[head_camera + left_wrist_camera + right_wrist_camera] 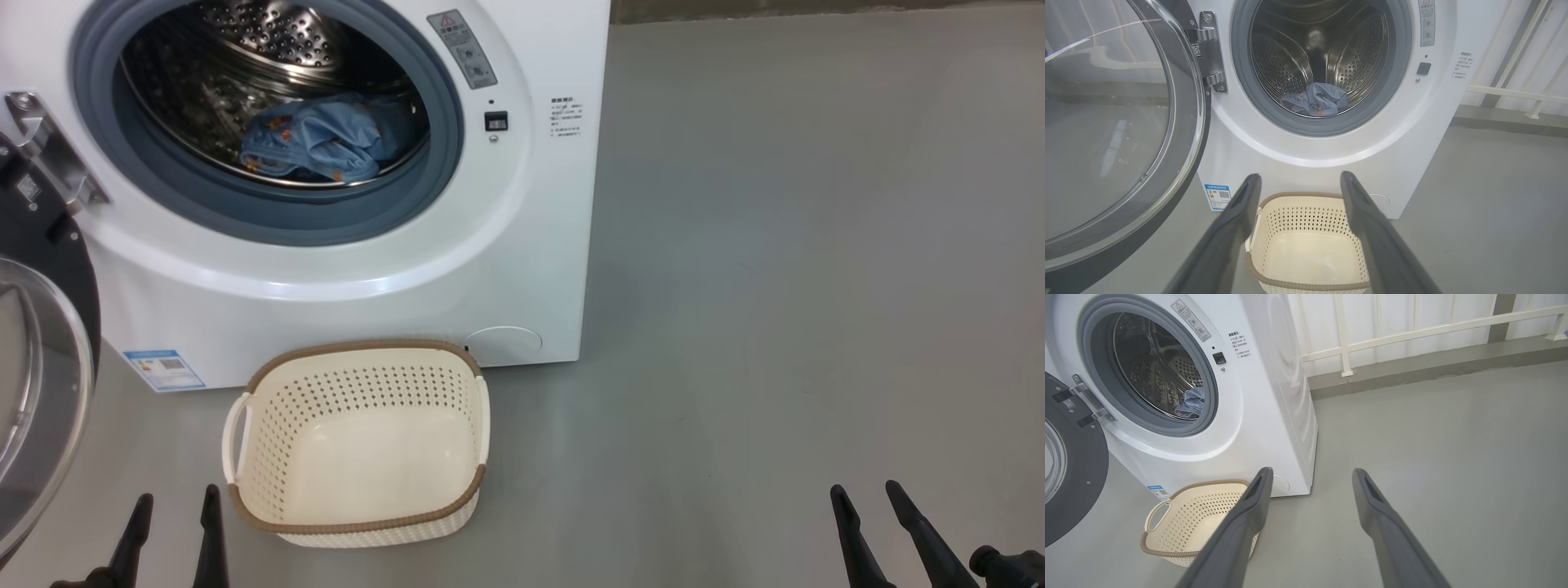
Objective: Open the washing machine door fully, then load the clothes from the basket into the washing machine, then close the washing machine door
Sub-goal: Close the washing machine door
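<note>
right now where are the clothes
The clothes lie in the bottom of the washing machine drum, just behind the grey rubber seal, upper left in the head view, above the basket on the floor.

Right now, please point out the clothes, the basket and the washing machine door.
the clothes (322, 139), head view, on the middle of the blue fabric heap.
the basket (384, 457), head view, on its bare inner floor.
the washing machine door (1106, 134), left wrist view, on the clear glass porthole.
</note>
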You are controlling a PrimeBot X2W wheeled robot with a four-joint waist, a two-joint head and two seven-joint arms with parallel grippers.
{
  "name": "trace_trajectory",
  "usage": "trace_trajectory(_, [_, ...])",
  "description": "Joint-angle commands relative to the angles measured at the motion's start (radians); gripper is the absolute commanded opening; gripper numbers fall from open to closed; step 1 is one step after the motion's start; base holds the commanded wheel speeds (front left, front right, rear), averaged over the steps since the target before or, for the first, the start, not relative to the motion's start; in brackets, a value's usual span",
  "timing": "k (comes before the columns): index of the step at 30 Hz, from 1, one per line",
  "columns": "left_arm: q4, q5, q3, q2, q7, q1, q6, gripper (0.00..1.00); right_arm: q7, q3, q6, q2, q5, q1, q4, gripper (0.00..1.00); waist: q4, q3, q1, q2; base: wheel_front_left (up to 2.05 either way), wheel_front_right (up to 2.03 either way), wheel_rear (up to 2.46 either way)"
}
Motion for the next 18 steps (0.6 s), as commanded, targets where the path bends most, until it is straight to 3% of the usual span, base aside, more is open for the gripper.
trace_trajectory(1, [-0.028,-0.012,0.031,0.016,-0.006,-0.016,-0.002,1.00,-0.005,0.020,0.003,-0.021,-0.004,-0.012,-0.023,1.00,0.004,-0.001,0.0000,0.0000,0.00,0.00,0.00])
trace_trajectory(9, [-0.007,-0.035,0.056,0.006,-0.006,-0.023,-0.002,1.00,-0.005,0.043,0.003,-0.032,0.001,-0.019,-0.022,1.00,0.069,-0.012,0.0000,0.0000,0.00,0.00,0.00])
trace_trajectory(18, [-0.005,-0.032,0.093,-0.012,-0.006,-0.012,-0.002,1.00,-0.005,0.110,0.003,-0.051,0.011,-0.062,-0.005,1.00,0.209,-0.021,0.0000,0.0000,0.00,0.00,0.00])
